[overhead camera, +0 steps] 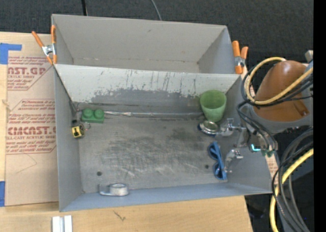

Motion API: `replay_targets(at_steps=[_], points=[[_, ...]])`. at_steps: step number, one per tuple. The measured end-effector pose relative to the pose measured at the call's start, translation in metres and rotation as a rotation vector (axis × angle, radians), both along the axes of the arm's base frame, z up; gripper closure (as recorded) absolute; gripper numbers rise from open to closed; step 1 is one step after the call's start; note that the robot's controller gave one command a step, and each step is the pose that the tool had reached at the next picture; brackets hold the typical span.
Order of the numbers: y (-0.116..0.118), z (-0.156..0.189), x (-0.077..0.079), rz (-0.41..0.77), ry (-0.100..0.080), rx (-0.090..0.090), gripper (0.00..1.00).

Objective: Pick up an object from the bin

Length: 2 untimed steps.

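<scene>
My gripper [232, 142] is low at the bin's right wall, open, and I see nothing between its fingers. One fingertip [227, 126] is next to a small shiny metal round thing [208, 127]. The other fingertip [235, 155] is just right of a pair of blue sunglasses lying on the floor near the front right corner. A light green plastic cup [213, 104] stands upright just behind the metal thing, against the back wall.
A green toy brick [93, 115] and a small yellow and black thing [77, 131] lie at the left wall. A grey tape roll [115, 190] lies at the front left. The arm with its orange cover and cables hangs over the right rim.
</scene>
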<state>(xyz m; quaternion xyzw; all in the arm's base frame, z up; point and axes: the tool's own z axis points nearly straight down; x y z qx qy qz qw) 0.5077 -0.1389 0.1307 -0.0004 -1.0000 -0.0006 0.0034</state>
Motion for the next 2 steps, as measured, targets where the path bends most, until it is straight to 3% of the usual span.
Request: replay_targets(at_steps=[1,2], points=[[0.0101,-0.0570,0.0083,0.168,-0.010,0.000,0.00],[0.0102,-0.0541,0.0108,0.169,-0.017,-0.002,1.00]])
